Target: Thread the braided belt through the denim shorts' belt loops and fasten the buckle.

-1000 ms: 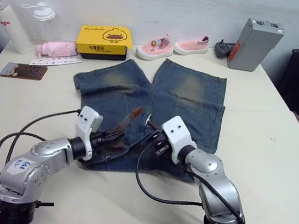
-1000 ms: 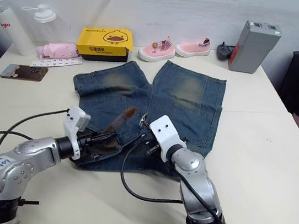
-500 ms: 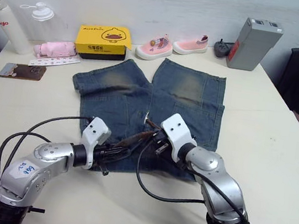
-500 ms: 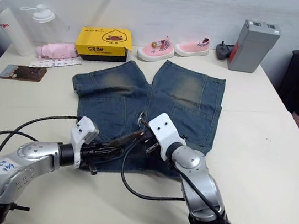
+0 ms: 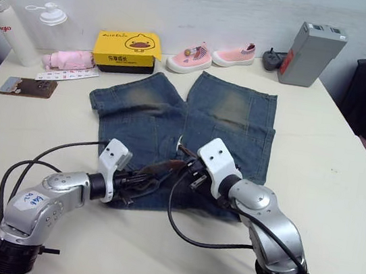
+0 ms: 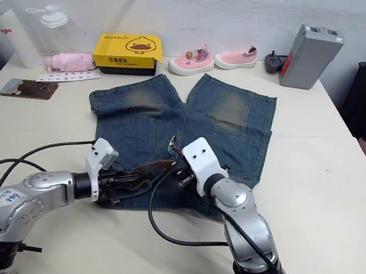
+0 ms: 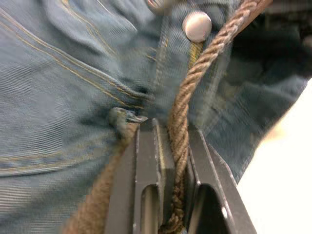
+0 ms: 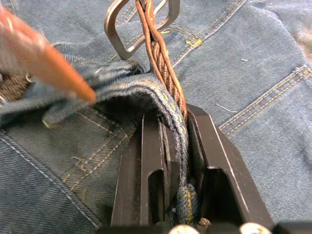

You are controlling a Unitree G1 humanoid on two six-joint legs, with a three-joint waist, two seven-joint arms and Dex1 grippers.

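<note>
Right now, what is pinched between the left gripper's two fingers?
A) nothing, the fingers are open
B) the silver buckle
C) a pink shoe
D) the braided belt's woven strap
D: in the left wrist view the left gripper is closed on the braided belt, whose woven strap runs up from between the fingers over the denim shorts past a silver button.

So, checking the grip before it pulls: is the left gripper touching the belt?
Touching. The left wrist view shows the braided belt running down between the left gripper fingers, pinched against both.
</note>
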